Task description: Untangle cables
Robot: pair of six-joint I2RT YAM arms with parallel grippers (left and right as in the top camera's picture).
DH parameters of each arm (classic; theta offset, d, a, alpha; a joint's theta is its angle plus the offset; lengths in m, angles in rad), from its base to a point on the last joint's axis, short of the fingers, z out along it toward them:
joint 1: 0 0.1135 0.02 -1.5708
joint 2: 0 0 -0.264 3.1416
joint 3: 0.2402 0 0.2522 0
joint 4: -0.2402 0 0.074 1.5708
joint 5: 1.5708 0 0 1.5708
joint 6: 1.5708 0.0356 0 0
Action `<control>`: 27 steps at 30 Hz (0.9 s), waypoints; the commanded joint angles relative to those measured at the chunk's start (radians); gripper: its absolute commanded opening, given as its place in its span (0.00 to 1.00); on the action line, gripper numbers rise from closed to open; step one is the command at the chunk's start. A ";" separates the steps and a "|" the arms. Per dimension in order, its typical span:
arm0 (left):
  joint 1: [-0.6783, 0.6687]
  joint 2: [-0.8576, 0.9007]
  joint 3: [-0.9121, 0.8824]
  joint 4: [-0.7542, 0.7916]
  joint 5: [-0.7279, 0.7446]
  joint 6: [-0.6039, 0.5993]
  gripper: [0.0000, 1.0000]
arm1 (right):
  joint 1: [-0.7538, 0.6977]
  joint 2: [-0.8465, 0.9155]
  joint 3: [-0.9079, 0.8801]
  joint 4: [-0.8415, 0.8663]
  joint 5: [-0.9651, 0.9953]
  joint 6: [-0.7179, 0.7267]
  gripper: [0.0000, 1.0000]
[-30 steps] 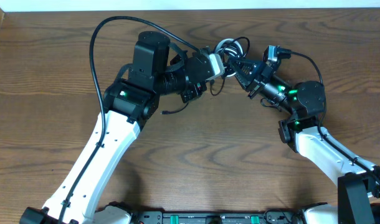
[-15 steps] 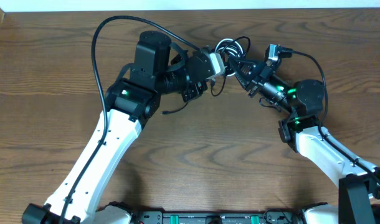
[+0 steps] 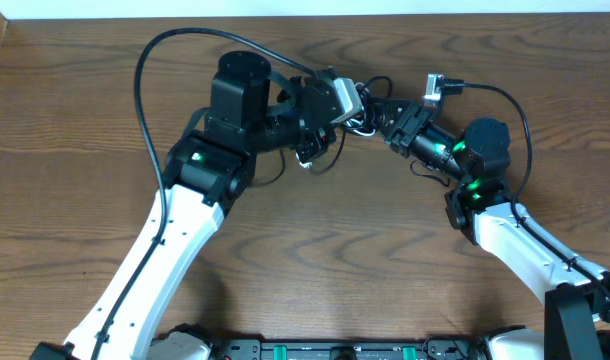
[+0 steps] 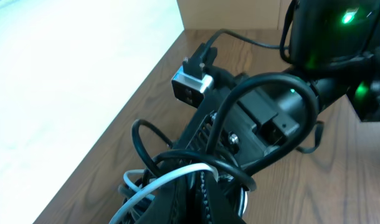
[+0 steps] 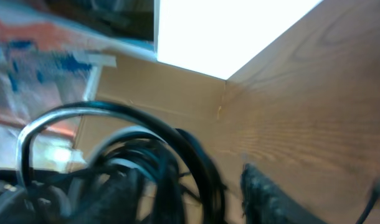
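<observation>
You've got the cables [image 3: 368, 90] bunched between both tips: left gripper [image 3: 350, 105] clamped on them, right gripper [image 3: 383, 118] jaws parted around them.

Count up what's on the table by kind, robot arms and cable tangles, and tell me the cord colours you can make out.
Robot arms: 2, the left arm and the right arm
Cable tangle: 1, black cords too knotted to count, with 1 white cord showing
Total: 3

cables [image 3: 370, 95] clog the far middle; near table [image 3: 315, 260] free.
</observation>
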 commanded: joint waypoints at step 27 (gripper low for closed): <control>0.134 -0.027 0.029 0.034 -0.179 -0.402 0.07 | 0.010 0.008 -0.005 0.234 -0.011 -0.176 0.99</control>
